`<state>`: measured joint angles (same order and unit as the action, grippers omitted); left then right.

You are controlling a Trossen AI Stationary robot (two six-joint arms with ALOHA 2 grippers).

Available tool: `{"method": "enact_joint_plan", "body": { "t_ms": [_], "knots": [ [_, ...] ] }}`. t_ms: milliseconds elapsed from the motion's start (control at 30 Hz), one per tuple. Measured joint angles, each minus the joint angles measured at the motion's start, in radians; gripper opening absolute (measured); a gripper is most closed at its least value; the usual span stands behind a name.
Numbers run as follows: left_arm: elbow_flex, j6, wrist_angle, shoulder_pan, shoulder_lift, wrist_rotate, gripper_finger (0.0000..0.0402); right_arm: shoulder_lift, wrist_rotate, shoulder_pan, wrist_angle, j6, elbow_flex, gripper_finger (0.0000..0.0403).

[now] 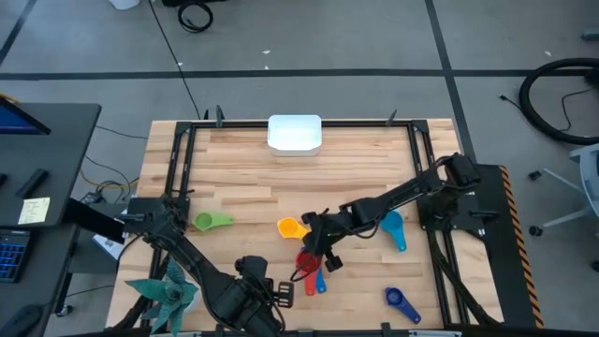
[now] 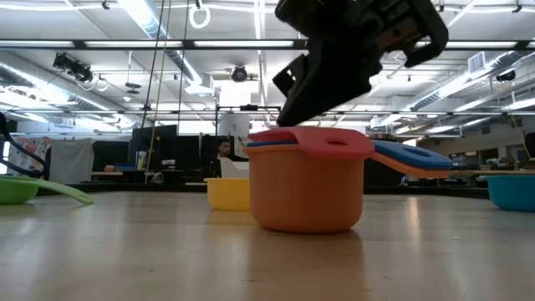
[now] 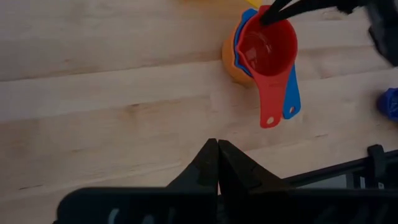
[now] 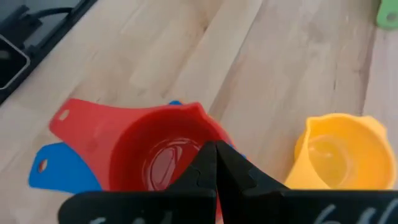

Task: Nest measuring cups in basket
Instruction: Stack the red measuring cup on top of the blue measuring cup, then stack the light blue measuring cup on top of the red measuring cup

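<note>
High view: right gripper (image 1: 314,245), fingers pressed together, hovers over red cup (image 1: 307,261), nested in blue and orange cups on table (image 1: 243,187). Left gripper (image 3: 217,163) closed, empty. Basket (image 1: 295,132) well apart.

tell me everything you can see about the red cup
The red cup is a small round scoop of glossy, slightly see-through plastic with a short flat handle that has a hole near its end. It sits upright and empty, nested on top of a blue cup inside an orange cup on the table. Its handle lies just over the blue one's. The right gripper hovers at its rim, fingers together.
</note>
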<state>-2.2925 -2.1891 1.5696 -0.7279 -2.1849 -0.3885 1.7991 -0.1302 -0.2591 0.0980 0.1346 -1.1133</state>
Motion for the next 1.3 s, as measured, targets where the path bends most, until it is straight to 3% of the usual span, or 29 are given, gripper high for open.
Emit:
{"method": "enact_joint_plan", "body": {
  "t_ms": [200, 467, 933, 1100, 1300],
  "knots": [
    [0.000, 0.000, 0.002, 0.000, 0.000, 0.000, 0.0005, -0.144, 0.015, 0.000, 0.028, 0.016, 0.000, 0.0000],
    [0.000, 0.057, 0.001, 0.061, 0.004, -0.008, 0.0009, -0.507, 0.177, 0.001, 0.105, 0.019, -0.001, 0.0001],
    [0.000, 0.629, -0.031, 0.200, 0.006, 0.082, 0.0011, -0.946, 0.167, -0.049, 0.478, -0.097, -0.001, 0.0002],
    [0.000, 0.830, -0.031, 0.237, 0.006, 0.075, 0.0011, -1.030, 0.128, -0.063, 0.603, -0.169, 0.000, 0.0003],
    [0.000, 0.922, -0.031, 0.267, 0.006, 0.075, 0.0011, -1.064, 0.114, -0.060, 0.684, -0.291, 0.000, 0.0024]
  ]
}}
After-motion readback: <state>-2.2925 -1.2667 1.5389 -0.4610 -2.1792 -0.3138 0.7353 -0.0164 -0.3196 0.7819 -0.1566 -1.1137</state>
